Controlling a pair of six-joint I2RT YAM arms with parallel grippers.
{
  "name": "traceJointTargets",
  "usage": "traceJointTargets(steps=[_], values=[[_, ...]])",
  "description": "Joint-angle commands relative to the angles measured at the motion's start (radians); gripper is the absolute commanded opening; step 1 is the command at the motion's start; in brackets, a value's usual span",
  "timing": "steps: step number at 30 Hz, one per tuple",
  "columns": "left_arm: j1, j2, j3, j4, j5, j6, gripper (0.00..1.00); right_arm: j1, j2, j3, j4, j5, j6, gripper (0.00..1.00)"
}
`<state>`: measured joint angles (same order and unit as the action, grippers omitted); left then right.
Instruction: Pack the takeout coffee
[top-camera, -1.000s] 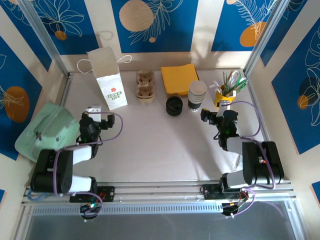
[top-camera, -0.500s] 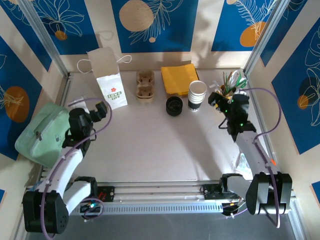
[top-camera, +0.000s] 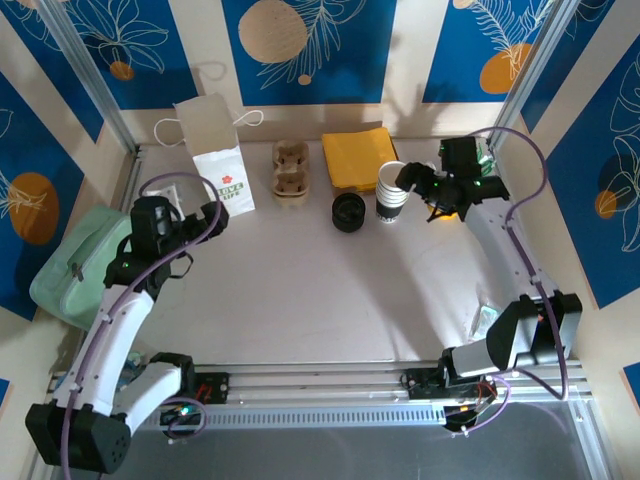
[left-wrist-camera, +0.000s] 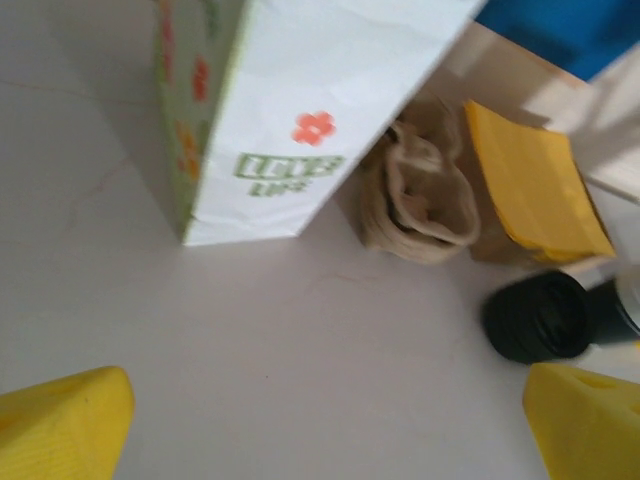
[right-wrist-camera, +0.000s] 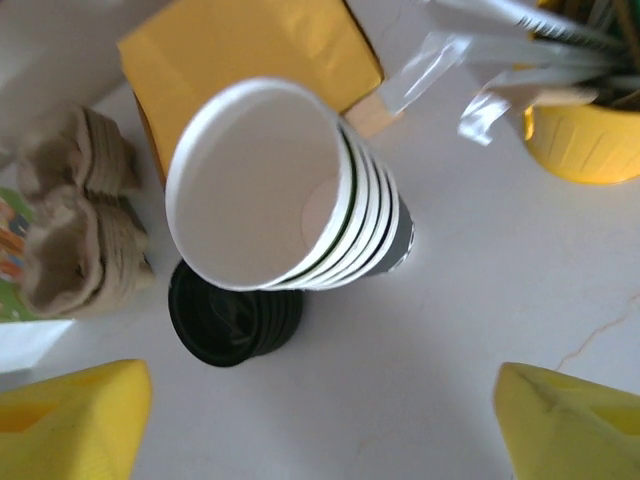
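The lidded takeout coffee cup is out of view. A white paper bag (top-camera: 222, 170) with a green logo stands at the back left; in the left wrist view the bag (left-wrist-camera: 290, 110) is just ahead. My left gripper (top-camera: 207, 217) hovers to the bag's near left, open and empty, and its yellow fingertips (left-wrist-camera: 60, 425) sit wide apart. My right gripper (top-camera: 413, 180) hangs beside the stack of white unlidded cups (top-camera: 393, 190). It is open and holds nothing, looking down on the cup stack (right-wrist-camera: 270, 190) and the loose black lids (right-wrist-camera: 230, 315).
Brown pulp cup carriers (top-camera: 290, 170), yellow napkins (top-camera: 358, 157) and the black lids (top-camera: 349, 212) line the back. A yellow holder of straws (right-wrist-camera: 590, 140) stands at the back right. A green bag (top-camera: 85, 265) lies off the table's left edge.
Both arms have unfolded and reached toward the back. The left gripper swung toward the paper bag, and the right gripper rose and moved to the cup stack.
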<state>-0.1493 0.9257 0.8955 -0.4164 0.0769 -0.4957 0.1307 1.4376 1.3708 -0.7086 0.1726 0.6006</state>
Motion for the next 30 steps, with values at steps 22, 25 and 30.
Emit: traceJointTargets(steps=[22, 25, 30], values=[[-0.035, -0.033, 0.021, -0.096, 0.132, 0.033, 0.99, 0.047, 0.351, 0.351, -0.143, 0.161, -0.054, 0.53], [-0.035, -0.036, 0.020, -0.097, 0.129, 0.033, 0.99, 0.044, 0.360, 0.353, -0.139, 0.155, -0.057, 0.48], [-0.035, -0.035, 0.019, -0.098, 0.121, 0.027, 0.99, 0.040, 0.372, 0.349, -0.132, 0.153, -0.059, 0.41]])
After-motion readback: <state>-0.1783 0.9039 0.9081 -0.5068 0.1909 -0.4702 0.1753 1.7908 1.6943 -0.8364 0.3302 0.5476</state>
